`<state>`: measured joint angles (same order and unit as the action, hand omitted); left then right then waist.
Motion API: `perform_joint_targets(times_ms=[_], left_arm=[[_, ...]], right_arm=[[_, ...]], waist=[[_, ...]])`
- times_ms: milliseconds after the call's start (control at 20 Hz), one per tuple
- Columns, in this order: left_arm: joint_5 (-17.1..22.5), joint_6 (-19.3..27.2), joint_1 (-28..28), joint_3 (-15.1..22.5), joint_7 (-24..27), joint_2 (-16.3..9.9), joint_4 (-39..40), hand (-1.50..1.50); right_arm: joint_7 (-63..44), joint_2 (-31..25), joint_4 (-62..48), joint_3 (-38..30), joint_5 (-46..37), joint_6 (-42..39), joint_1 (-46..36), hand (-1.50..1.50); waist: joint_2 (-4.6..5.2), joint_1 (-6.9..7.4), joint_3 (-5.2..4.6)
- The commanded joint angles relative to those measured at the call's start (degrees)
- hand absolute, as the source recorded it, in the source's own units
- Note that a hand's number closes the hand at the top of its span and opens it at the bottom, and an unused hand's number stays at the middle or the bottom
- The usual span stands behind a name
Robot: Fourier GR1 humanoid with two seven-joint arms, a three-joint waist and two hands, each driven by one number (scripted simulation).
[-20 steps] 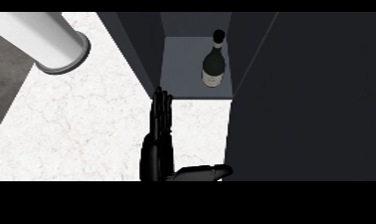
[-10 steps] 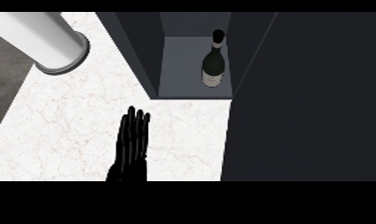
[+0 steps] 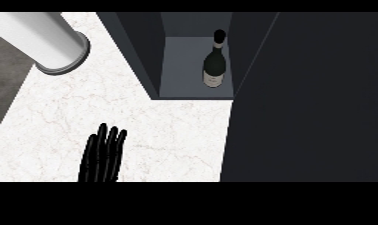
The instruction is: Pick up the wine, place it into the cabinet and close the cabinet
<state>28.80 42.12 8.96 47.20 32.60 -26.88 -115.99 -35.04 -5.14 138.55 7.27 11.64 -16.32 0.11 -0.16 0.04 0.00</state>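
Wine (image 3: 214, 64) upright inside cabinet (image 3: 196, 91), left hand (image 3: 103, 156) well apart, fingers straight

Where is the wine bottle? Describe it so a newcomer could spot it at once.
Start at the dark cabinet filling the right side of the view, beside the white marble counter. Its open compartment has a grey floor, and the wine bottle stands upright there, near the right wall. It is the only thing inside: dark glass, a black neck and a pale label low down.
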Motion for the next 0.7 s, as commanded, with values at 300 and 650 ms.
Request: perform_joint_targets(times_ms=[300, 650], left_arm=[[6.2, -9.8, 8.5, -10.6, 4.8, -7.9, -3.7, -1.5], [11.3, -14.9, 13.5, -18.4, 6.3, -11.1, -5.7, -1.5]], right_arm=[[-8.9, 1.5, 10.2, 7.1, 10.4, 1.0, 9.2, 1.5], [-8.8, 1.3, 8.5, 18.0, 6.6, -3.0, 6.3, 1.5]], waist=[[-0.07, -0.04, -0.04], [-0.12, 0.65, -0.07]])
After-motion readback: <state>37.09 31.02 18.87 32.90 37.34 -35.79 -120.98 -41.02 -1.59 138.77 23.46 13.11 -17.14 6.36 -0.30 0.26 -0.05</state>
